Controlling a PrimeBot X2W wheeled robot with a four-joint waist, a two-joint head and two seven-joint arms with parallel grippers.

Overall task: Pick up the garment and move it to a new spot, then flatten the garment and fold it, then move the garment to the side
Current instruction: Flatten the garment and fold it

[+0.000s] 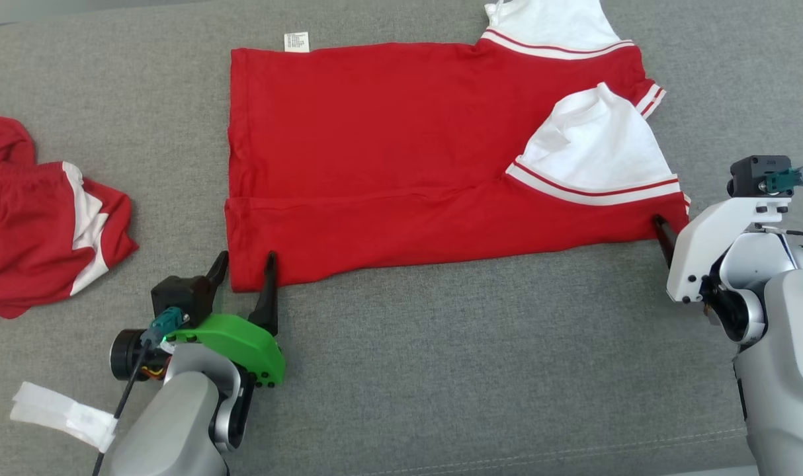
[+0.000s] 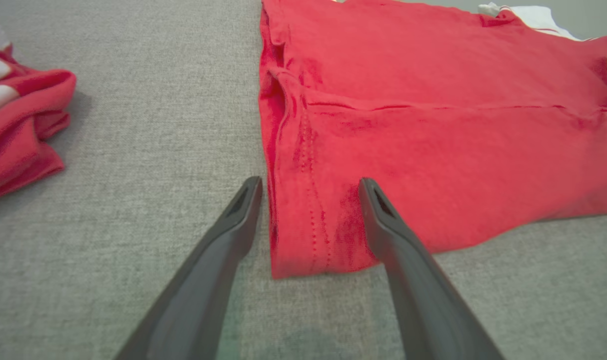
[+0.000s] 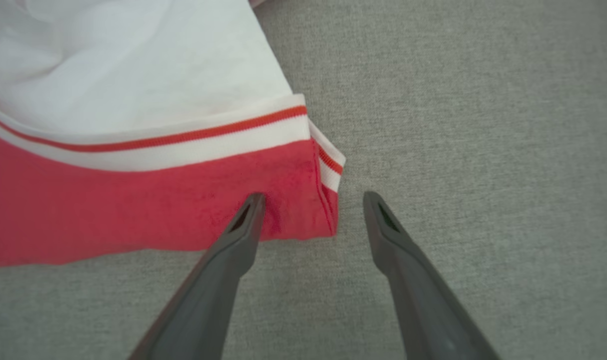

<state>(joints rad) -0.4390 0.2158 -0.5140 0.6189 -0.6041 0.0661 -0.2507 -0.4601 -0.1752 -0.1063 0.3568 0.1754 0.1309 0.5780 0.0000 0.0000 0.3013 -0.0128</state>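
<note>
Two grippers flank the near edge of the red garment (image 1: 401, 165), which lies spread on the grey cushion (image 1: 441, 370), its near strip apparently folded over the body. Left gripper (image 2: 311, 181): jaws spread, straddling the near left corner, pinching nothing. Right gripper (image 3: 313, 196): jaws spread astride the near right corner, below the white sleeve (image 1: 593, 152). Judged step: folding, first fold laid. The next move calls for fresh grasps for a further fold. The far sleeve (image 1: 547, 23) is cut off at the top; layers beneath the fold cannot be made out.
</note>
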